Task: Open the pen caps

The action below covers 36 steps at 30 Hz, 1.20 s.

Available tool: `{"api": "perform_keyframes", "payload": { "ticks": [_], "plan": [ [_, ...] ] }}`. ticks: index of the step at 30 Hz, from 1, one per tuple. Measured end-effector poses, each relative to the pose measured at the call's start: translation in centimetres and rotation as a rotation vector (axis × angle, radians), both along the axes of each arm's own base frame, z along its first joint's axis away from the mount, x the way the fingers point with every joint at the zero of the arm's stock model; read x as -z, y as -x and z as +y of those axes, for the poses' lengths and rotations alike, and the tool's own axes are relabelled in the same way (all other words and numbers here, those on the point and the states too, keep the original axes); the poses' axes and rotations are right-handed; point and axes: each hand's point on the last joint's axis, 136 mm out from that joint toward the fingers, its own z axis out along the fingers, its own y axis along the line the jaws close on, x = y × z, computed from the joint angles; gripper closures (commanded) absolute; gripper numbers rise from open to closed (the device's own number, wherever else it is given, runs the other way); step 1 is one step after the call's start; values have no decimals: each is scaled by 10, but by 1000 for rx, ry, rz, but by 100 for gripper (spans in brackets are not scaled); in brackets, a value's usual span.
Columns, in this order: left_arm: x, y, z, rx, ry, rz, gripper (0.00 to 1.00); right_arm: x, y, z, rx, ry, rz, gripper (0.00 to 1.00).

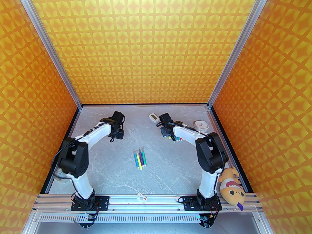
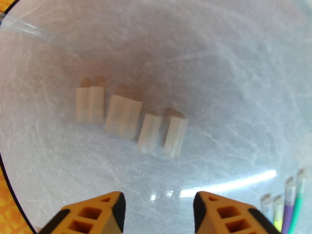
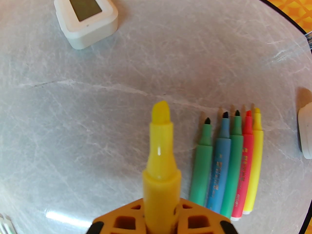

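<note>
Notably, the left gripper (image 2: 158,203) hung low over the table (image 2: 219,57), fingers spread apart, nothing between them. Just ahead of those fingers, a little to the left, lay a ragged row of loose pen caps (image 2: 124,118), about six, some touching. Off to the fingers' right sat four capped pens (image 2: 288,203) side by side. The right gripper (image 3: 160,218) was clamped on a yellow pen (image 3: 160,155), its bare tip pointing forward past the fingers. Just right of it lay five uncapped pens (image 3: 226,167) in a tight row. A small white screen gadget (image 3: 85,16) sat well ahead, to the left.
</note>
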Motion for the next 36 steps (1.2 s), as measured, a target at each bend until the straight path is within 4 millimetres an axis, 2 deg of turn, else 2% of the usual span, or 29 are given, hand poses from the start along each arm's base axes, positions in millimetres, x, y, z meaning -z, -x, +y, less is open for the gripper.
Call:
{"api": "perform_keyframes", "payload": {
  "ticks": [5,10,17,36],
  "plan": [
    [-3,11,13,-29,56,-52,42,12,-2,0,-4,20,36,99],
    [-2,24,24,-59,104,-88,41,19,-6,-5,8,46,62,96],
    [-7,32,38,-100,160,-154,37,26,-8,-11,22,71,94,92],
    [-18,30,32,-86,228,-236,36,41,1,-23,82,90,160,82]
  ]
}}
